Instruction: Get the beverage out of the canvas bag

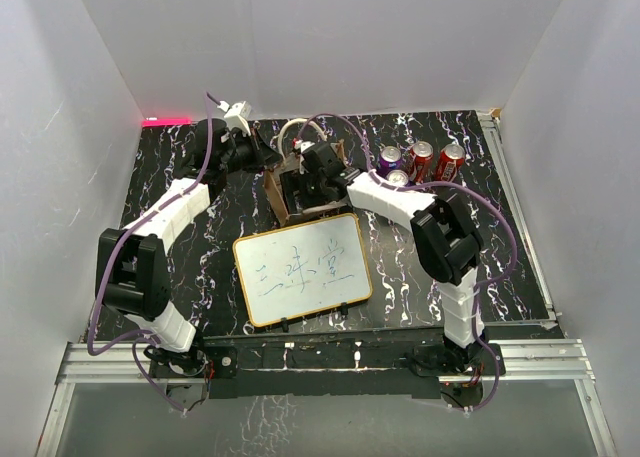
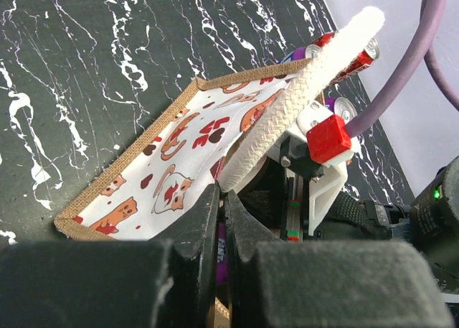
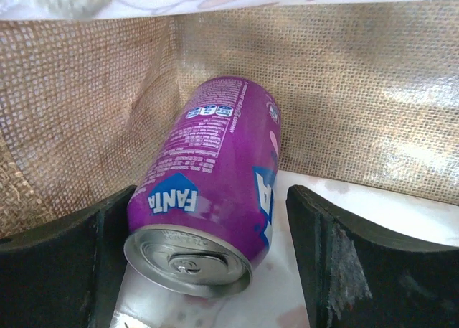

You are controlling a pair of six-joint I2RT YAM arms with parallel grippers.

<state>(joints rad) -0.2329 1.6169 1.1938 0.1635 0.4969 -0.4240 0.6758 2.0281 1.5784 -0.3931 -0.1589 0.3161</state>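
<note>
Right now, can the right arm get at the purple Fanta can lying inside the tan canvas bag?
Probably yes. The right gripper sits inside the tan canvas bag, open fingers either side of the purple Fanta can, nothing between.

The bag (image 2: 172,163) is tan weave, its panel white with red and brown prints, its braided handle (image 2: 287,105) cream. The can (image 3: 215,177) inside the bag is purple with a blue-and-white logo. The counter (image 2: 72,69) under the bag is black, veined white.

Wide-spread end effector (image 3: 209,199) flanks a toppled purple Fanta can (image 3: 215,177).
</note>
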